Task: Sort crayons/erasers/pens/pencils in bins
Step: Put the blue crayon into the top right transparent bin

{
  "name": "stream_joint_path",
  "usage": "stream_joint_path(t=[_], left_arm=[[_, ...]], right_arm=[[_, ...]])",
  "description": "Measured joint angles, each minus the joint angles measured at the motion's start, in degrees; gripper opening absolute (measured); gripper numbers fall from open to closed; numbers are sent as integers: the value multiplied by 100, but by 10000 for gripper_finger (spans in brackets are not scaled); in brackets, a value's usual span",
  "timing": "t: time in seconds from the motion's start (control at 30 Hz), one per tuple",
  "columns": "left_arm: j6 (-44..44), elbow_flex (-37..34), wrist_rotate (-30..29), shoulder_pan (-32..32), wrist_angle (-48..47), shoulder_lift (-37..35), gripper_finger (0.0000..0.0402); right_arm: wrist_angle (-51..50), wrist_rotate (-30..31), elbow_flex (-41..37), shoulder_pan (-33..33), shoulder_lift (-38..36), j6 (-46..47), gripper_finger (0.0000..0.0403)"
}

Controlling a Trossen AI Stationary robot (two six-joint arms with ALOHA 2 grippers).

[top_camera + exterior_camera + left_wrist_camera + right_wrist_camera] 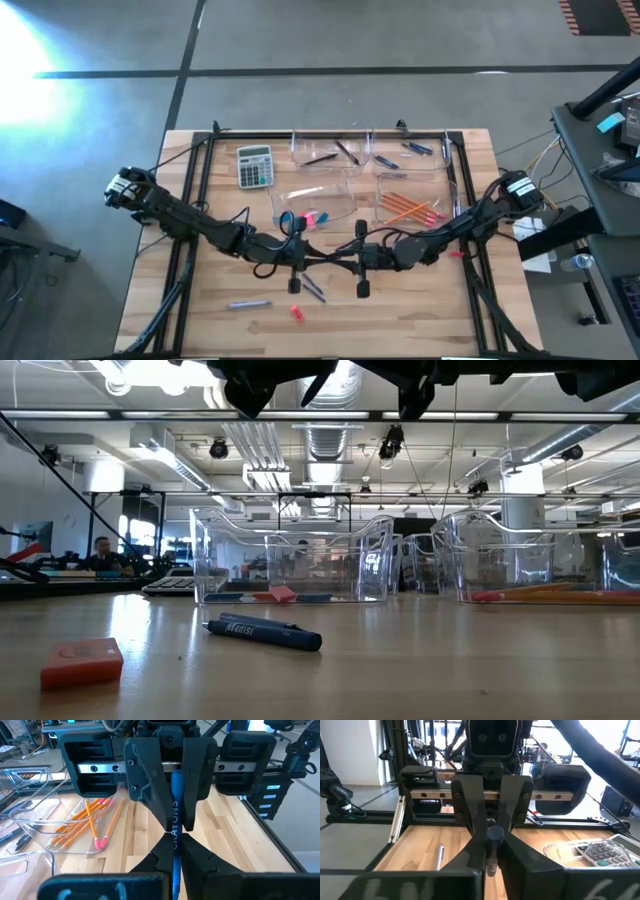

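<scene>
Both grippers (pixel 328 258) tip-to-tip on one crayon (pixel 175 815)

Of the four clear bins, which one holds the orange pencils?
The bin on the right in the nearer row, beside the right arm, holds the orange pencils. The bin left of it holds small pink and blue pieces; the two far bins hold dark sticks.

Two dark, matte-black jointed arms are seen from above, the left arm (pixel 190 215) and the right arm (pixel 455 225), each jutting past the table's edge at an elbow joint marked with a pale label. Thin black cables are looped along both arms. Each wrist is built as a wide black block crossed by a silvery metal rail (pixel 97 768) set with small screws (two are visible per side). The black plastic fingers (pixel 470 805) are broad, angular and tapered toward their tips.
</scene>
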Motion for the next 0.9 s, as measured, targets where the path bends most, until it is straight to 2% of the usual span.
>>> stream_joint_path(t=[0.17,0.37,0.43,0.53,0.63,0.77,0.83,0.9], left_arm=[[2,0,0,0,2,0,20],[9,1,-142,0,-87,-21,105],[9,18,-238,2,-359,-119,131],[2,-9,-566,0,-533,-430,157],[-131,-85,-637,0,-586,-681,166],[-153,-126,-636,0,-631,-743,168],[-153,-129,-636,0,-627,-732,168],[-155,-127,-635,0,-594,-670,168]], right_arm=[[-13,6,1,-1,-20,1,21],[-421,-26,-1,-65,-340,-193,21],[-907,287,6,-141,-635,-277,21],[-2136,1073,129,-327,-1169,-443,21],[-3718,1469,362,-730,-1795,-411,21],[-6188,1622,871,-1767,-2452,165,21],[-6988,1579,1080,-2479,-2598,449,21],[-7673,1265,1259,-3231,-2634,480,20]])
